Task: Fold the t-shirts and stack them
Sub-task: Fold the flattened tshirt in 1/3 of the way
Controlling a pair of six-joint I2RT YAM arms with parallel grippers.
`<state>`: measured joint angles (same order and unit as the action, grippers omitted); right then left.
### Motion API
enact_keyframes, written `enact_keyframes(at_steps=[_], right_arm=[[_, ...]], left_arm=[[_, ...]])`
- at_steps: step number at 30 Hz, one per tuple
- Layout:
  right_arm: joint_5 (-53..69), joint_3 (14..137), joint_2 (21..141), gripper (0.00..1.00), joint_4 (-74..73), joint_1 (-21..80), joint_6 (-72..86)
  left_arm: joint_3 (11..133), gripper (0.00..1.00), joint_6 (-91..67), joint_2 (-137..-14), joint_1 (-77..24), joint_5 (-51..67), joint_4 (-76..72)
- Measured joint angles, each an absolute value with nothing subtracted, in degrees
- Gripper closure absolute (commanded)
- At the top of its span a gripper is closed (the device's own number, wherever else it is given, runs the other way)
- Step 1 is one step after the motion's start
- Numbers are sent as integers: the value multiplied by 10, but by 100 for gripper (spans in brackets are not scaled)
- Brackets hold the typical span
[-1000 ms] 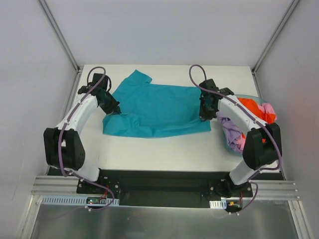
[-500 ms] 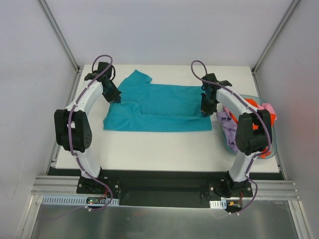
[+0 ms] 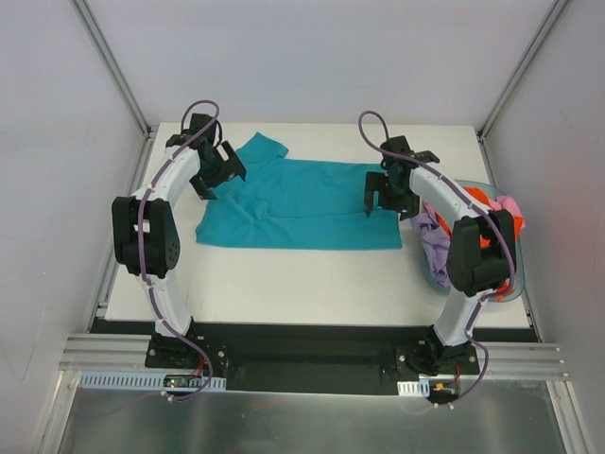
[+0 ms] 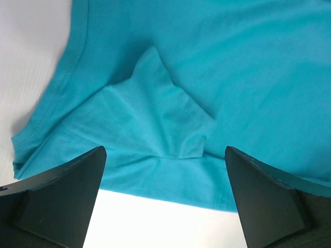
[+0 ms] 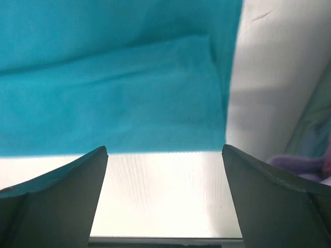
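A teal t-shirt (image 3: 302, 203) lies on the white table (image 3: 312, 284), its near long edge folded over toward the back so it forms a wide band with one sleeve at the back left. My left gripper (image 3: 219, 175) stands open over the shirt's left end; in the left wrist view its jaws (image 4: 164, 165) are wide apart above a teal fold (image 4: 165, 119), holding nothing. Over the shirt's right end my right gripper (image 3: 383, 194) is open too, with bare table between its fingers (image 5: 164, 155) and the teal hem (image 5: 114, 77) just beyond. Orange-red (image 3: 477, 203), pink (image 3: 510, 210) and lavender (image 3: 437, 241) t-shirts lie bunched at the right.
A shallow bluish see-through tub (image 3: 433, 276) at the table's right edge holds the bunched shirts, close behind my right arm. White walls and metal posts enclose the table at the back and sides. Bare table surface lies between the teal shirt and the arm bases.
Both grippers opened and let go of the cloth.
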<state>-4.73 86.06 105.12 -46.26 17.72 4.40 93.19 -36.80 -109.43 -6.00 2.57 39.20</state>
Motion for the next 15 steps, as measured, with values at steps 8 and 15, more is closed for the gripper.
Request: enact_keyframes(at_steps=[8, 15], right_arm=[[17, 783, 1013, 3, -427, 244, 42], [40, 732, 1041, 3, -373, 247, 51]], left_arm=[[830, 1, -372, -1066, -69, 84, 365], [770, 1, -381, -1084, -71, 116, 342]])
